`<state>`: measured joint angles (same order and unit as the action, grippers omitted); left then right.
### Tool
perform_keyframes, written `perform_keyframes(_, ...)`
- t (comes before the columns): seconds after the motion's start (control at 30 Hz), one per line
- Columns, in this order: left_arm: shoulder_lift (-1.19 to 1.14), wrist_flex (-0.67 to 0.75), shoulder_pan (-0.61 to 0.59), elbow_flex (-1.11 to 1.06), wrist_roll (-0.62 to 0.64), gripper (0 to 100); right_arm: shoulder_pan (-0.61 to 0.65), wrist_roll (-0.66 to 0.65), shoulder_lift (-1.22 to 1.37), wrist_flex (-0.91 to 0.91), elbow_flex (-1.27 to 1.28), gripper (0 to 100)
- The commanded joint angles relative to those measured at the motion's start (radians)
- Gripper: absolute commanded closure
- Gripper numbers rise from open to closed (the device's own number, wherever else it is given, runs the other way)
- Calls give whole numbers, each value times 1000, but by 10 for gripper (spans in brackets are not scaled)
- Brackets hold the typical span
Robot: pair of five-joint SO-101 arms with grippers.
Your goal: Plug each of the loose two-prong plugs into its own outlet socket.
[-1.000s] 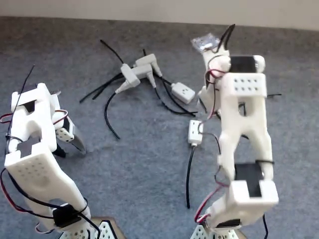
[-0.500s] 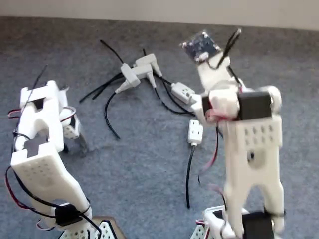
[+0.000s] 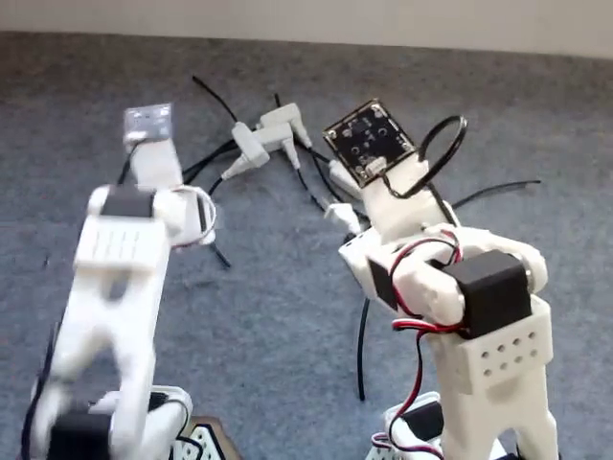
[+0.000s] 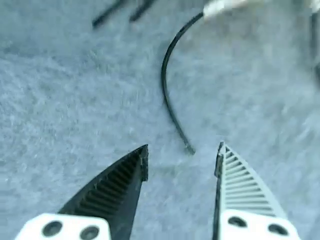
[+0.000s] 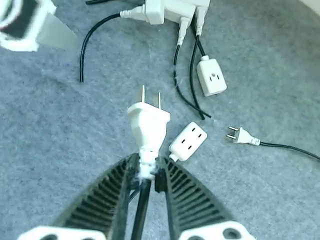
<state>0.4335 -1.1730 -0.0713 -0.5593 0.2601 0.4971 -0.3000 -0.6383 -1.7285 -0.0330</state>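
grippers first: right gripper [image 5: 146, 165] is clamped on the neck of the plug [image 5: 148, 120], right where its black cord leaves the body. plug sticks straight out past the tips, both prongs pointing away from the gripper, held up off the carpet [image 5: 45, 130]. flat socket [image 5: 188, 141] w/ two slot pairs lies on the carpet just beside the plug's body, close to the tips; can't tell if they touch. further ahead, beyond the prongs, is a second socket [image 5: 211, 76] on a black lead. past that sits a cluster [image 5: 170, 9] of white plugs/adapters w/ leads running out. small plug [image 5: 240, 135] on a thin black lead lies loose out to the side, beyond the flat socket, its prongs facing that socket. left gripper [image 4: 182, 147] is spread wide w/ nothing btwn its fingers [image 4: 125, 175], one dark, the other light. loose end of a black cord [image 4: 167, 95] lies on the carpet just ahead of the gap. it curves away from the tips to a white end [image 4: 220, 6] far out in front. in the high view the left arm [image 3: 115, 278] is stretched out over the carpet. right arm [image 3: 469, 307] stands beside it, w/ the held plug poking out ahead of its wrist toward the cluster.
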Motion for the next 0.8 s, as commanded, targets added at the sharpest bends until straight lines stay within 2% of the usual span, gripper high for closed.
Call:
perform_keyframes(0.0, 440, 247, 16, -302, 153, 766, 15, 9, -21, -22, 33, 993)
perform_keyframes(0.17, 825, 511, 22, -641, 313, 766, 16, 8, -8, 35, 133, 993)
perform_keyframes(0.23, 967, 582, 61, -762, 341, 766, 16, 8, 27, 58, 163, 993)
perform_keyframes(0.33, 1175, 649, 157, -924, 311, 768, 38, 8, 113, 90, 176, 993)
perform_keyframes(0.47, 1412, 675, 257, -1073, 229, 768, 159, 15, 213, 119, 176, 993)
perform_keyframes(0.6, 1360, 683, 321, -1098, 196, 768, 239, 15, 234, 125, 174, 993)
perform_keyframes(0.77, 1353, 683, 374, -1107, 195, 768, 252, 15, 229, 127, 173, 993)
